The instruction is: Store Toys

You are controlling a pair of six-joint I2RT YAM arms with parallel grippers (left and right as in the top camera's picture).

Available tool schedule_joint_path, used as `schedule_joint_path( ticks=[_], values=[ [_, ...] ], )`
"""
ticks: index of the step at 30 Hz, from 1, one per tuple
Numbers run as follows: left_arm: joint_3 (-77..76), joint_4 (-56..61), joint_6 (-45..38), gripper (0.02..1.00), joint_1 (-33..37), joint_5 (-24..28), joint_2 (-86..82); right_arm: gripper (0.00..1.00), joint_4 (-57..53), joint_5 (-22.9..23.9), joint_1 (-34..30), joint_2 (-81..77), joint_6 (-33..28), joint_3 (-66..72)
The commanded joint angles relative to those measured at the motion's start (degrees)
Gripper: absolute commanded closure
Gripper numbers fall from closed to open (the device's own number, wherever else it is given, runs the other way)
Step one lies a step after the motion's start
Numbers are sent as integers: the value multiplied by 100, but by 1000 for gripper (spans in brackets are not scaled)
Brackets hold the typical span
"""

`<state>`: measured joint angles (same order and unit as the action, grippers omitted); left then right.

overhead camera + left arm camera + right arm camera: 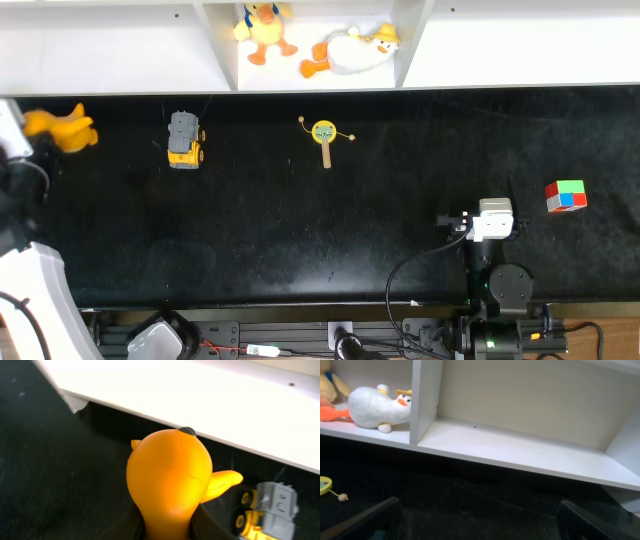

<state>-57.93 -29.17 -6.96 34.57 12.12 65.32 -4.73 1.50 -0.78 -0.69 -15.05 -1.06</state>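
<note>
My left gripper [169, 527] is shut on an orange toy animal [170, 477], held at the far left of the table near the white shelf [200, 405]; the top view has the animal [60, 128] there too. A grey and yellow toy truck [184, 140] stands to its right, also seen as the truck [270, 510] beside the animal. A yellow rattle drum [324, 133] lies mid-table and a coloured cube [565, 196] at the right. My right gripper [490, 220] is open and holds nothing, raised at the front right, its fingers [365, 520] facing the shelf.
The white shelf [120, 50] runs along the back. Its middle compartment holds a yellow plush duck [264, 28] and a white plush goose [350, 50], the goose [375, 407] lying on its side. The compartment to the right [520, 450] has bare floor. Black table mat [330, 230].
</note>
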Motion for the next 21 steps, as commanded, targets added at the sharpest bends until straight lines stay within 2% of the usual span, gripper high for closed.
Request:
schedule_joint_path(
  ticks=[1,4,10,21],
  values=[
    [-643,-219,149,801,-422,-560,361,5,26,-42,-37,42,44,79],
    [-1099,-601,149,818,-546,-761,787,5,26,-42,-37,42,44,79],
    [-1991,-1086,94,855,-592,-800,1753,5,26,-44,-37,42,44,79],
    [-2671,-876,-50,851,-1113,-1132,2577,5,26,-44,-37,42,44,79]
  ],
)
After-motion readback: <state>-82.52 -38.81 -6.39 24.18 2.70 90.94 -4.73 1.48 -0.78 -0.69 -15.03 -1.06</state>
